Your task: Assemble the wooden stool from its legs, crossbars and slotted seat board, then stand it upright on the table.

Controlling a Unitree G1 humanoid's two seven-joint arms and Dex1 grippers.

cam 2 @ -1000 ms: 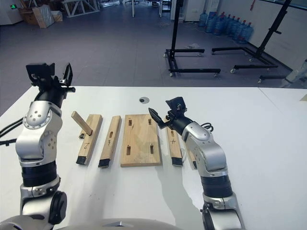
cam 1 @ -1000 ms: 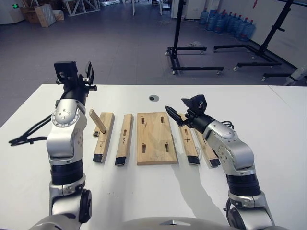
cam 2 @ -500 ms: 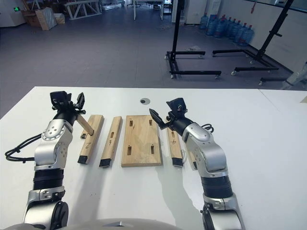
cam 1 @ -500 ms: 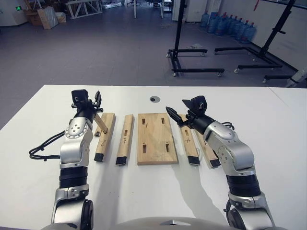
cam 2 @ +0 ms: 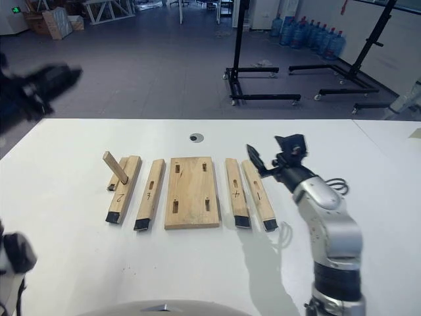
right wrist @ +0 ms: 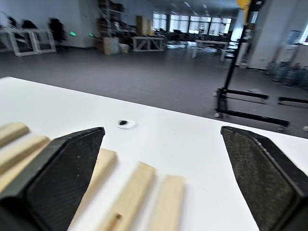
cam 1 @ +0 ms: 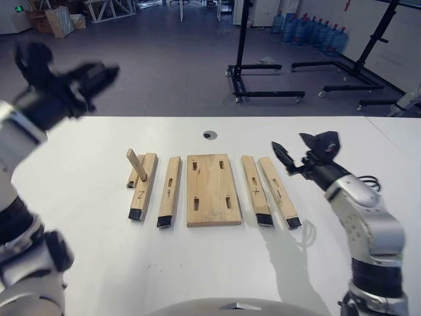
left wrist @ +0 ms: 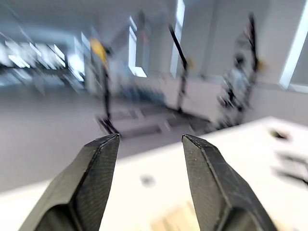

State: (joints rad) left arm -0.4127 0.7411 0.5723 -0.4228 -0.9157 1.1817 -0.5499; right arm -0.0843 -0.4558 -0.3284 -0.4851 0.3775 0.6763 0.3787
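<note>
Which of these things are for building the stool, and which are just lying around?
Job: seat board, left legs, right legs, crossbar propped on the outer left leg.
Not job: table grommet; wheeled stands and water bottles on the floor behind.

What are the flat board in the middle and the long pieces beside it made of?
The slotted seat board looks like bare light wood, matte, with faint grain. The long pieces look the same wood; their near ends are black, perhaps rubber caps or paint.
</note>
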